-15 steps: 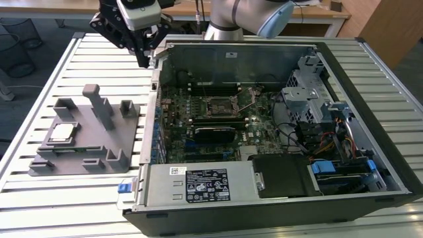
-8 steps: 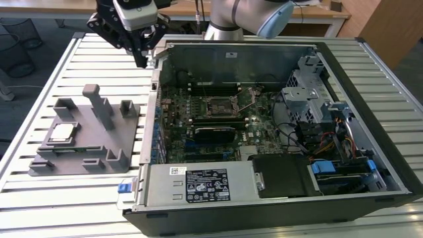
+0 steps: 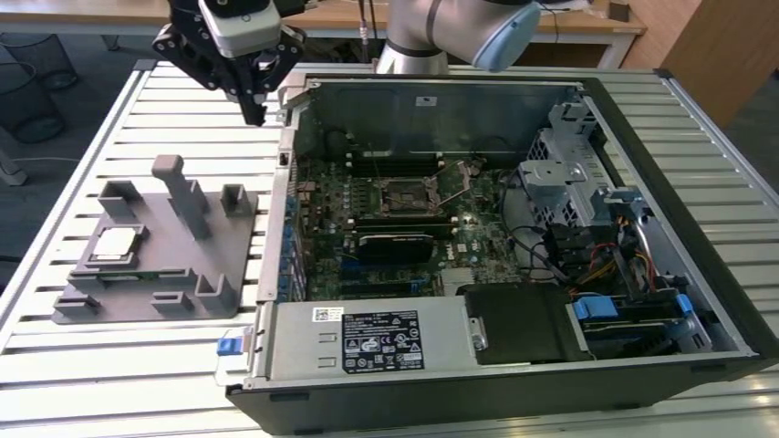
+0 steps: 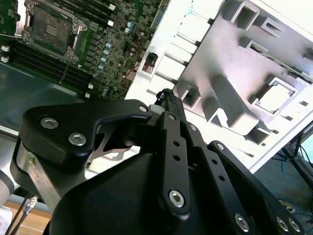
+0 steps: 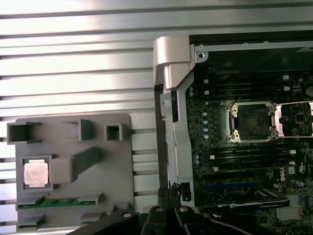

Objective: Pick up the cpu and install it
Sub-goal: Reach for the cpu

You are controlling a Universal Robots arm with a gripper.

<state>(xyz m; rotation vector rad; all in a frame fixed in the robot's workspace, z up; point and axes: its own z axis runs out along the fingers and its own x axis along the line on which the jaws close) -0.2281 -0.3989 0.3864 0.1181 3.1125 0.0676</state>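
Exterior view places the cpu (image 3: 116,242) flat, silvery face up, in a square pocket of the gray holder (image 3: 171,260). The holder lies on the slatted tabletop (image 3: 122,365), to the exterior view's left of the open computer case (image 3: 681,301). In the first wrist view the cpu (image 5: 36,173) sits in its pocket with a dark rim around it. A gray upright post (image 5: 78,164) stands just beside it, and a green memory strip (image 5: 58,201) lies in a slot near it on the holder (image 5: 110,176). In the second wrist view the cpu (image 4: 274,98) rests in the same recess.

The pincer (image 3: 255,114) hangs above the tabletop at the far left corner of the case, past the far edge of the holder and well apart from the cpu. Its fingers are closed tip against tip with nothing between them. The first wrist view shows the pincer (image 5: 171,190) drawn to a point, and the second wrist view shows the pincer (image 4: 167,95) likewise.

Inside the case the green motherboard (image 3: 414,219) lies flat, with the socket (image 3: 406,193) near its middle between rows of memory slots. In the first wrist view the socket (image 5: 252,122) shows its dark contact bed, and its metal frame (image 5: 279,120) is swung open to one side. A labelled metal box (image 3: 365,339) sits in the near left corner of the case. Bundled cables (image 3: 597,265) run along the exterior view's right side.
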